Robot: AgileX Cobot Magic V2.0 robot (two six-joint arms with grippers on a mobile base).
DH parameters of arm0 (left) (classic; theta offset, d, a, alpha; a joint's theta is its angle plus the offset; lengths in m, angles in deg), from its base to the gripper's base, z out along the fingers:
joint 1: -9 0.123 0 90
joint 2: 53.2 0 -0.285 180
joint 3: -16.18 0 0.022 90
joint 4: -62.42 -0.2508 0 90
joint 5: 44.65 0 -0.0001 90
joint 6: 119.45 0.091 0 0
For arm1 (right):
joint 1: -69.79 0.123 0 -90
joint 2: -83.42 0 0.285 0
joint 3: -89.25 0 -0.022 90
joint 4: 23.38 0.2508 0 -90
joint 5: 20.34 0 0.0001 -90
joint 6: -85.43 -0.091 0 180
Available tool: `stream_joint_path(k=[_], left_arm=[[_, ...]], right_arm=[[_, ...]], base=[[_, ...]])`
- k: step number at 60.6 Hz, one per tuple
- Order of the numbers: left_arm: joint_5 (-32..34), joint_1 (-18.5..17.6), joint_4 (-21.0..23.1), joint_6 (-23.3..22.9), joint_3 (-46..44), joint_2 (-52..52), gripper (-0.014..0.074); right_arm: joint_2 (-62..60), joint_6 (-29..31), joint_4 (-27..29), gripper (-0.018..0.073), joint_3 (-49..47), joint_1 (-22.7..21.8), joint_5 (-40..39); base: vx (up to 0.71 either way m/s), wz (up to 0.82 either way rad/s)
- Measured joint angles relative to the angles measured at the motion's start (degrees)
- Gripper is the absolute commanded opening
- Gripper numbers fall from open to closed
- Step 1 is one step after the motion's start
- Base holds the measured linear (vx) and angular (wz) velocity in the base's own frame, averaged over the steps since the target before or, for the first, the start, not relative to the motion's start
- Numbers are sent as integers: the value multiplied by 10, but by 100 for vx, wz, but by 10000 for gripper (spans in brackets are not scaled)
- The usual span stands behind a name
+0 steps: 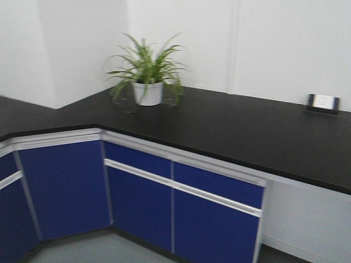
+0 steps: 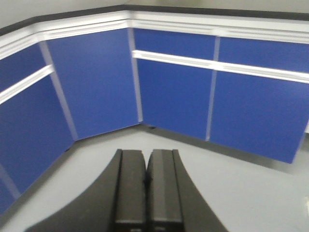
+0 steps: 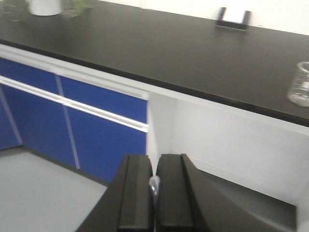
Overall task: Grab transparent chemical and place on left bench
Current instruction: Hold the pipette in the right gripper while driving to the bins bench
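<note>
My right gripper (image 3: 154,162) is shut on the transparent chemical (image 3: 154,185), a thin clear tube whose rounded tip shows between the two black jaws. It hangs in front of the edge of the matte black bench (image 3: 169,53). The same black bench (image 1: 230,129) runs round a corner in the front view, its left stretch reaching the frame's left edge. My left gripper (image 2: 146,157) is shut with nothing between its jaws, high over the grey floor and facing the blue cabinet doors (image 2: 174,92). Neither gripper shows in the front view.
A potted plant (image 1: 147,82) stands at the bench's inner corner. A small card stand (image 1: 323,103) sits at the back right by the wall. A glass beaker (image 3: 300,84) stands near the bench's front edge at the right. Blue cabinets (image 1: 142,197) line the base.
</note>
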State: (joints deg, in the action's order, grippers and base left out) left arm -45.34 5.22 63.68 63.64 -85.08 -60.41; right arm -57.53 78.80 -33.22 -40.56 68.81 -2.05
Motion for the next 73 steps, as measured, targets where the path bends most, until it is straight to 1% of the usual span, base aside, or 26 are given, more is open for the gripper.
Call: stream_joint_path(k=[31, 53, 73], left_arm=[[0, 0, 0, 0, 0, 0, -3], [0, 0, 0, 0, 0, 0, -3], [0, 0, 0, 0, 0, 0, -3]], right_arm=[[0, 0, 0, -4, 0, 0, 0], [0, 0, 0, -4, 0, 0, 0], [0, 0, 0, -4, 0, 0, 0]], base=[[-20, 60], [-6, 90], [9, 82]])
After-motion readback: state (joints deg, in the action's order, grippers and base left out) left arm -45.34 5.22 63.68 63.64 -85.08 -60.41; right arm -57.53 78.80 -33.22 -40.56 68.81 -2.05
